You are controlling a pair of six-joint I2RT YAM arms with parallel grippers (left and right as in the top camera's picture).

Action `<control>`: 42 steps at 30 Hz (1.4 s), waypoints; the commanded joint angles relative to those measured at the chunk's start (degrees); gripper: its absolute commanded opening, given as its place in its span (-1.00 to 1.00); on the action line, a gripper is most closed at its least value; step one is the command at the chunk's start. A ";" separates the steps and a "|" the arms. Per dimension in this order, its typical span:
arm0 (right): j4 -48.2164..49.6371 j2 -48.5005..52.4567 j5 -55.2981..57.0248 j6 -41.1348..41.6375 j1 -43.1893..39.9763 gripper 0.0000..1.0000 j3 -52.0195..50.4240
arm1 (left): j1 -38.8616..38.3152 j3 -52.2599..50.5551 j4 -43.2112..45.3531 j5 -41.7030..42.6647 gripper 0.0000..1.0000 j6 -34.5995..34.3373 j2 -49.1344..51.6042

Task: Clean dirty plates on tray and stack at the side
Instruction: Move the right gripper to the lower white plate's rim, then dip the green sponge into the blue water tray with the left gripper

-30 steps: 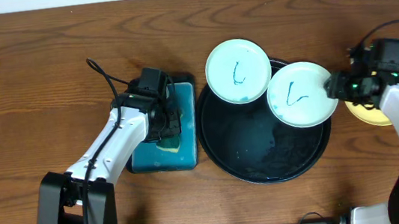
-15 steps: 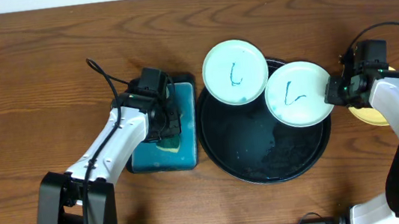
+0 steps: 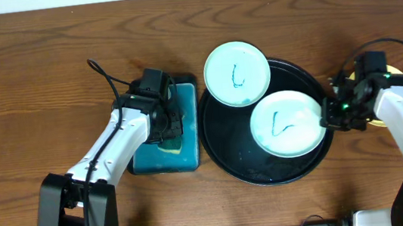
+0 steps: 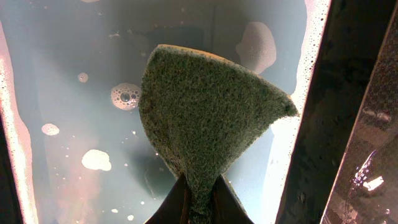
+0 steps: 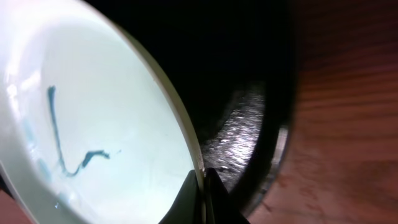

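- a pale mint-white plate (image 3: pixel 288 124) with a thin teal scribble lies inside the round black tray (image 3: pixel 229 152), in the right half of it, right of centre in the overhead view.
- in the right wrist view this plate (image 5: pixel 93 124) fills the left of the frame, its scribble plain to see; the glossy black tray floor and rim (image 5: pixel 249 124) run down the middle.
- a second marked plate (image 3: pixel 236 73) sits up and to the left, lying over the tray's upper left rim, partly on the tray and partly past it; the two plates are near each other but not touching.
- the right gripper (image 3: pixel 329 114) is at the first plate's right edge, clenched on its rim; the right wrist view shows the two dark fingertips (image 5: pixel 202 186) pinched together on the thin rim at the bottom of the frame.
- just left of the round tray is a smaller rectangular black tray (image 3: pixel 185 100) holding blue soapy water.
- the left gripper (image 3: pixel 166 124) is down inside this rectangular tray, clamped on a green sponge (image 4: pixel 211 118); in the left wrist view the sponge fans up from between the closed fingers (image 4: pixel 177 202) over bubbly water.
- everything rests on a brown wooden table (image 3: pixel 29 72).
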 commanded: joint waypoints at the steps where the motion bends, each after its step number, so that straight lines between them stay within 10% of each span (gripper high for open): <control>1: 1.99 -0.66 -2.19 -0.72 4.59 -0.98 -2.84 | 0.24 -0.55 -0.13 -0.33 -0.85 0.55 0.31; 21: 18.56 -0.66 0.85 8.17 17.66 -0.97 -11.08 | -0.24 1.03 2.47 -0.26 -0.85 0.57 -7.85; 32: 18.47 -0.55 0.83 8.39 17.81 -0.97 -11.10 | -14.47 0.98 7.32 -9.75 -0.85 0.09 -9.40; 42: 18.27 -0.55 0.83 8.37 17.81 -0.97 -11.10 | -6.58 -0.02 4.85 -15.72 -0.85 0.09 -8.85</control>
